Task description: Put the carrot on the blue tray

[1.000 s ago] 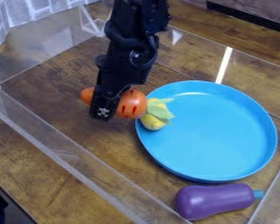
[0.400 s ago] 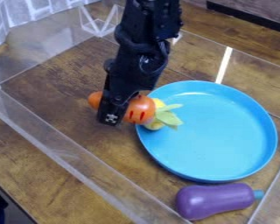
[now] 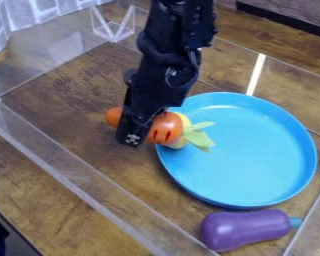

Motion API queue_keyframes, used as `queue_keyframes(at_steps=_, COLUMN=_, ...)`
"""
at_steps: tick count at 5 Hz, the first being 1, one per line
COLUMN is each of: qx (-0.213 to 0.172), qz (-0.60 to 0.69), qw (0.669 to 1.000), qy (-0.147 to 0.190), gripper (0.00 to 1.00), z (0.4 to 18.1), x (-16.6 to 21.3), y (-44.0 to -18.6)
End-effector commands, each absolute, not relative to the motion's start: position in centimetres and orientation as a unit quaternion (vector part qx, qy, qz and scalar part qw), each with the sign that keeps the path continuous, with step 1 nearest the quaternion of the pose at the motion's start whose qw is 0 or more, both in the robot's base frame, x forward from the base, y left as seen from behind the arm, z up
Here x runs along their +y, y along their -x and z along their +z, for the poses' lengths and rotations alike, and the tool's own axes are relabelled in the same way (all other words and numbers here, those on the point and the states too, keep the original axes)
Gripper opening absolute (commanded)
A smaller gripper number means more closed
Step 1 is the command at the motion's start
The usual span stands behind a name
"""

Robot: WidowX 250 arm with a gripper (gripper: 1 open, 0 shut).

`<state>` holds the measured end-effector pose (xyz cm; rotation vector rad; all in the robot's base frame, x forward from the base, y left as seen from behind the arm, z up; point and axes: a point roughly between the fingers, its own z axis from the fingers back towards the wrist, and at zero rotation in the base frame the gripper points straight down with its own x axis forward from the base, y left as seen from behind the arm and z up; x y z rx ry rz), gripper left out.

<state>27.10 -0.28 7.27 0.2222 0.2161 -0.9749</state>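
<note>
Camera view: single overhead-angled shot of a wooden worktop (image 3: 69, 110)
Landmark: blue tray (image 3: 256, 150), round, raised rim
Carrot (image 3: 163, 126): at the tray's left rim; orange body mostly outside, green leafy top over the rim
Hand (image 3: 144, 118): black, pointing steeply down at the tray's left edge, clamped across the carrot's middle
Why held so: mid-body grip probably keeps the carrot level for carrying
Progress: judged partway, carrot not yet fully on tray
Eggplant (image 3: 246, 229): below the tray, apart
</note>
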Motion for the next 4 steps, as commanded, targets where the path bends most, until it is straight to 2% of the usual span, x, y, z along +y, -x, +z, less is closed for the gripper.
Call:
queue_keyframes(at_steps=1, qx=0.063, qz=-0.471, qw=0.871, qy=-0.124, gripper=0.00, z=9.14, x=-1.07, y=-28.42)
queue_keyframes(at_steps=4, qx=0.061, qz=-0.473, qw=0.869, qy=-0.131, gripper=0.00, z=9.14, x=-1.85, y=-28.66)
